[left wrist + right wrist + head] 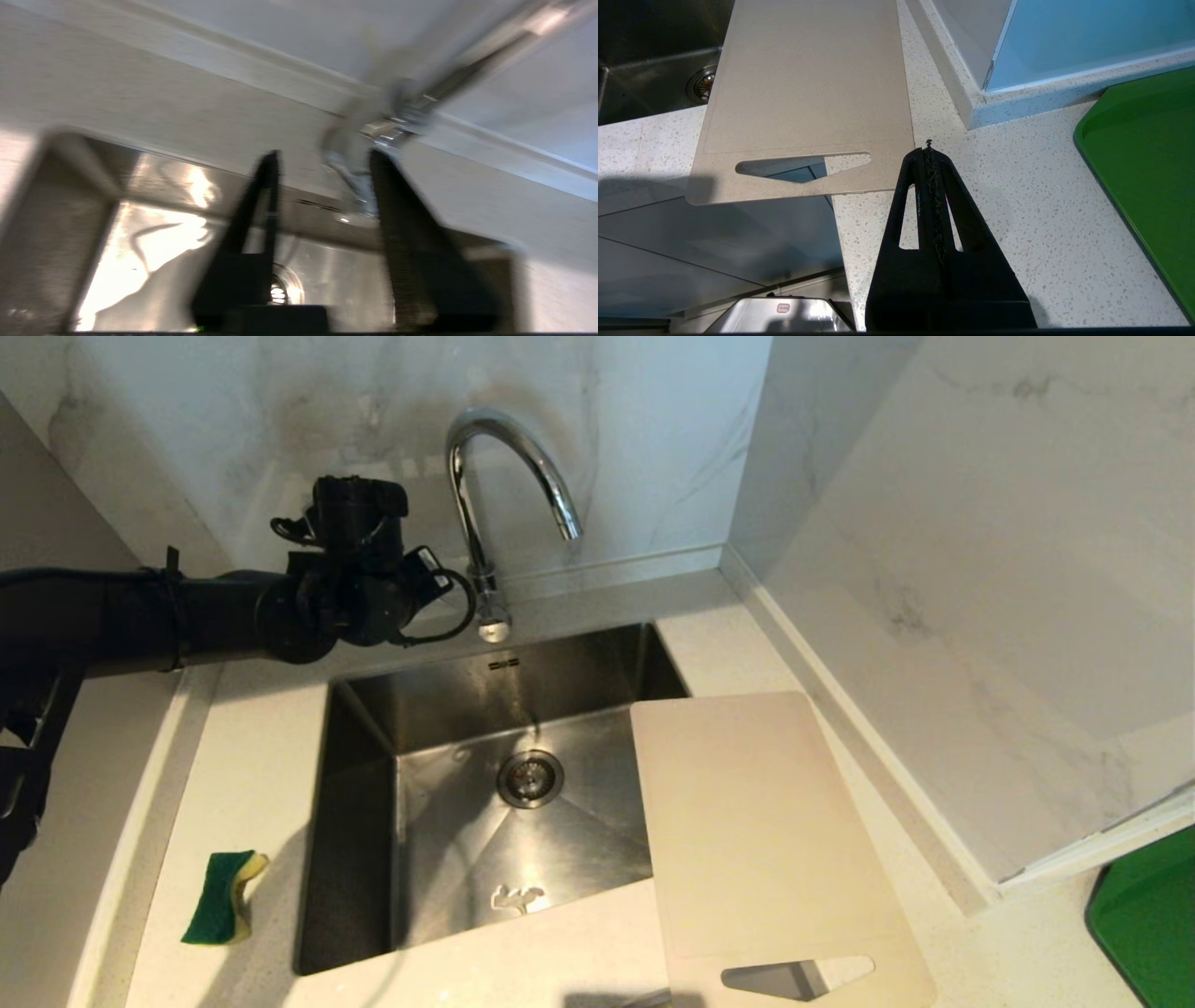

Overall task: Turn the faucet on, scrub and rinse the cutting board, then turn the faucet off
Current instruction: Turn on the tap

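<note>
Arching chrome faucet (485,513), flat beige cutting board (766,821)

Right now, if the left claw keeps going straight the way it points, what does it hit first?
Most likely the base of the tap, which sits just beyond the open left claw; how far off is unclear.

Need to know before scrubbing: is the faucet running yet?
Off, apparently: no stream falls from the faucet spout, and the sink shows no flow. The left gripper is open beside its base.

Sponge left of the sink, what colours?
The sponge is green and yellow, clearest in the head view.
</note>
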